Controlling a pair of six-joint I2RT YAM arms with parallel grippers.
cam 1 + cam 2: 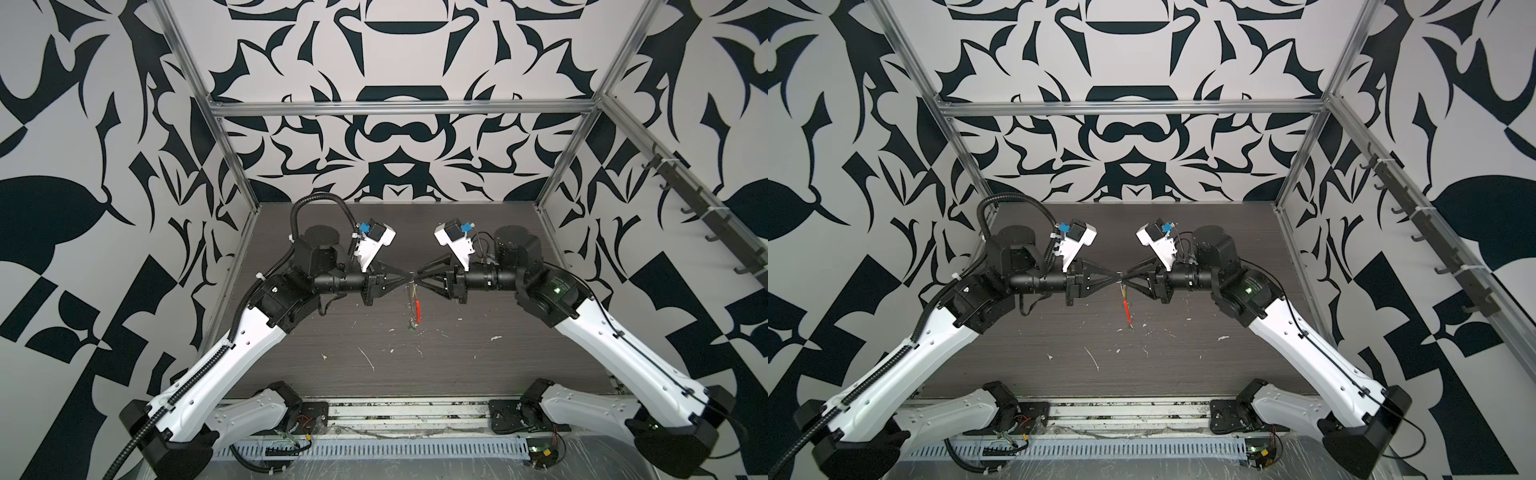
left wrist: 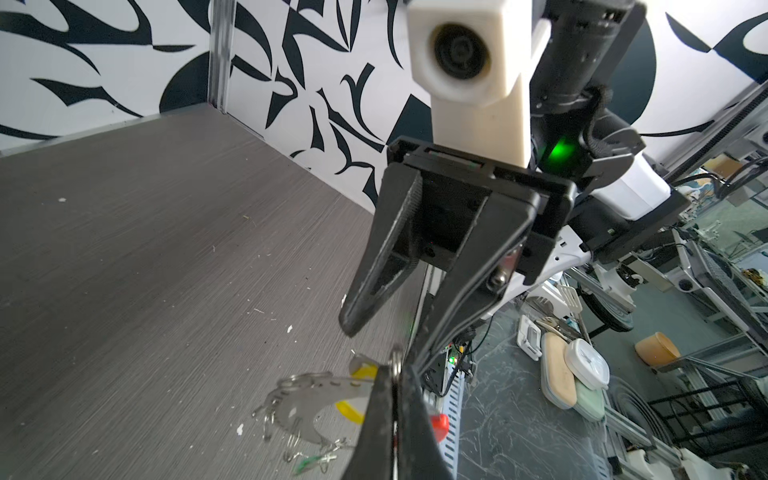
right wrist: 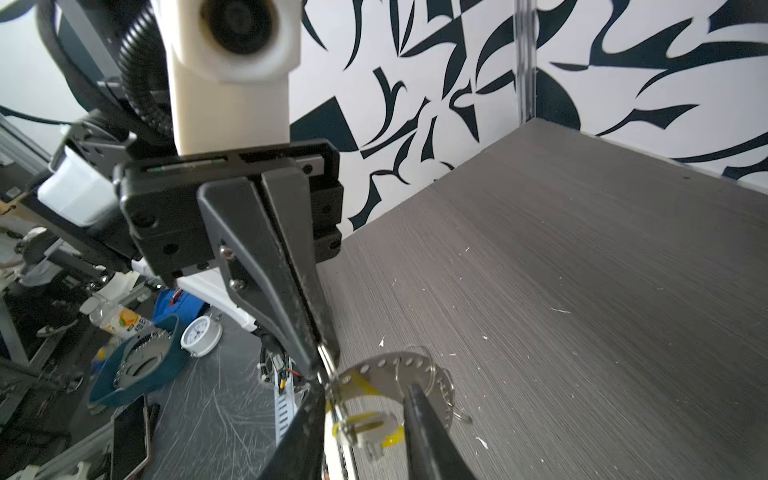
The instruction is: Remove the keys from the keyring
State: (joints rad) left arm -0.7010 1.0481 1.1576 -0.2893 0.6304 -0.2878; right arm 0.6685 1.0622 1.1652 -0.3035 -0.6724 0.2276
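Note:
Both grippers meet tip to tip above the middle of the table. My left gripper is shut on a small metal loop at the upper edge of the keyring. The grey hoop hangs from it, red arc downward. The yellow key dangles on that loop, between the fingers of my open right gripper, which touch nothing I can see. The green key hangs at the hoop's low end, well above the table.
White scraps and flecks lie scattered on the dark wood-grain table. Patterned walls with aluminium posts close in the back and both sides. A slotted cable duct runs along the front edge.

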